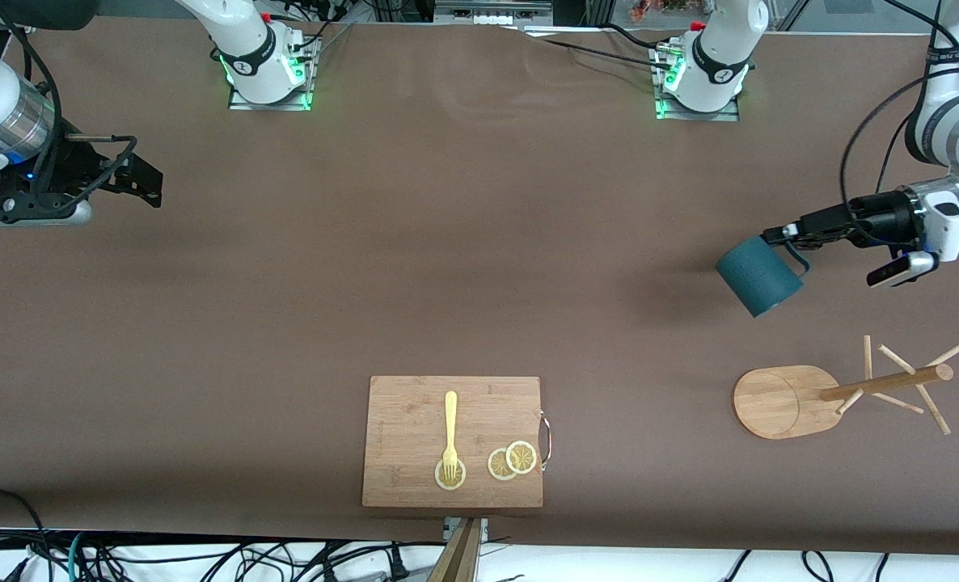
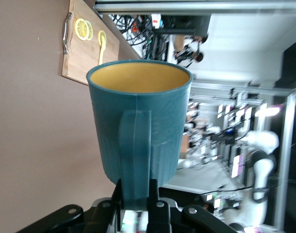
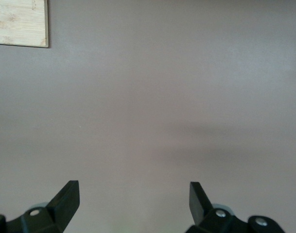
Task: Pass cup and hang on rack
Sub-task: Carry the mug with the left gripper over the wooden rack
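Already the cup (image 1: 758, 276) hangs in the air, its handle pinched in the left gripper (image 1: 780, 234) over bare table at the left arm's end. It is tipped on its side, its mouth pointing toward the front camera's edge of the table. The rack (image 1: 779, 400) stands just nearer the front camera than the spot under the cup, its pegs (image 1: 900, 360) fanning from the pole (image 1: 884, 384). Of the two arms the left is by far the closer to it. The right gripper (image 1: 136, 174) waits with its jaws wide and empty over the right arm's end of the table (image 1: 447, 242). Nothing appears to block the way to the pegs. A fork (image 1: 449, 432) and lemon slices (image 1: 512, 461) lie on the board, well clear.
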